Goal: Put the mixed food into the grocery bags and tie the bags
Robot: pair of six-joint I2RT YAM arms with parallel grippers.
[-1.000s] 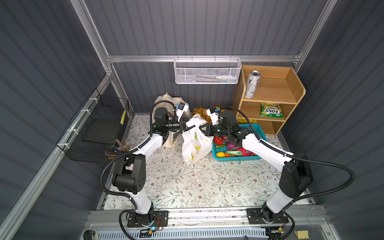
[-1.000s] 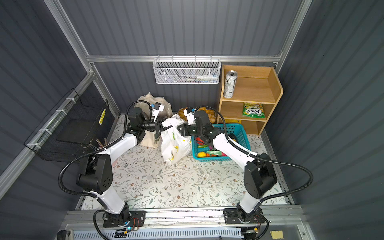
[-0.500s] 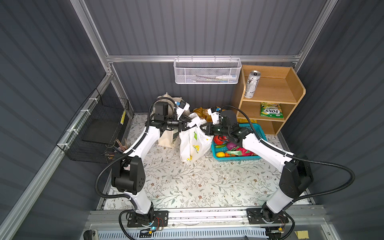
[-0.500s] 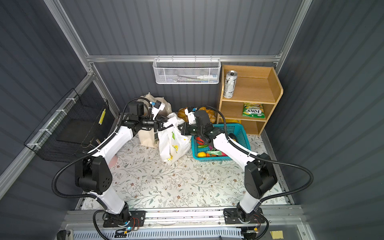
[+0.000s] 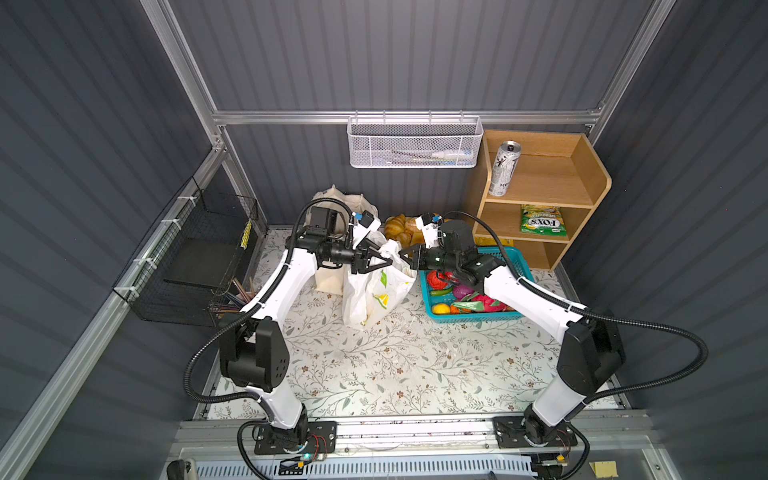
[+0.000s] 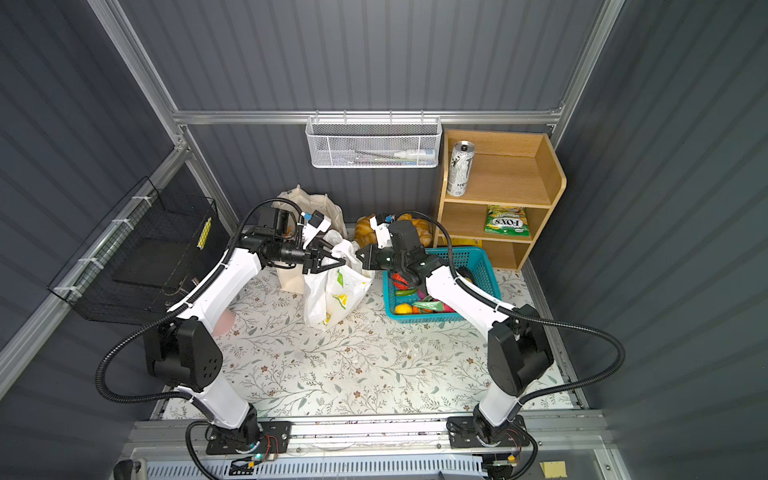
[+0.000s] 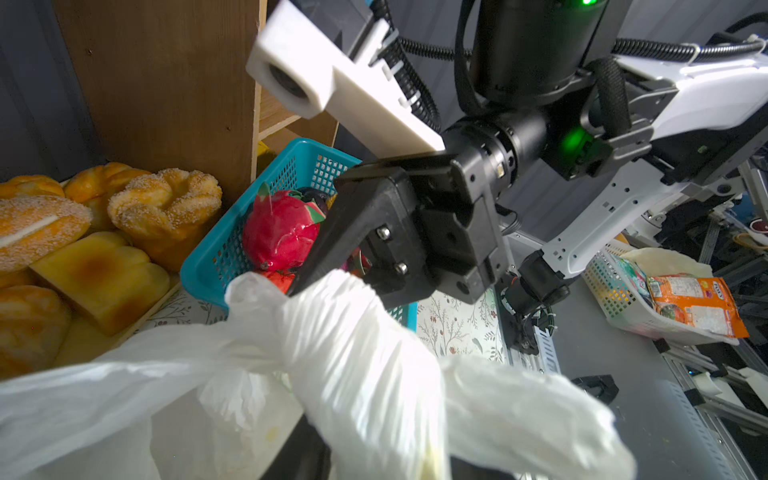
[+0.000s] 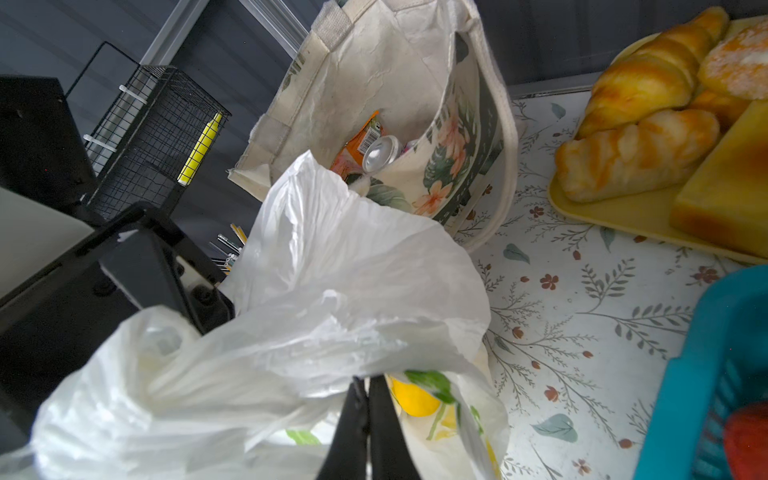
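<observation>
The left gripper point(image 5: 381, 257) is letting go: its jaws, clamped a second ago, are now spreading beside the twisted top of the lemon-printed plastic carrier point(image 5: 374, 296), standing mid-frame on the counter point(image 5: 395, 365). The right gripper point(image 5: 405, 259) is still pinching the plastic shut, so the tying seems underway

Left hand point(image 5: 383, 255) opened, plastic bag point(image 5: 376, 293) shifted leftward

Dark ribbed walls point(image 5: 374, 54) surround a floral floor point(image 5: 395, 361). A wooden shelf point(image 5: 598, 178) stands at the back, beside a hanging mesh basket point(image 5: 415, 151).
</observation>
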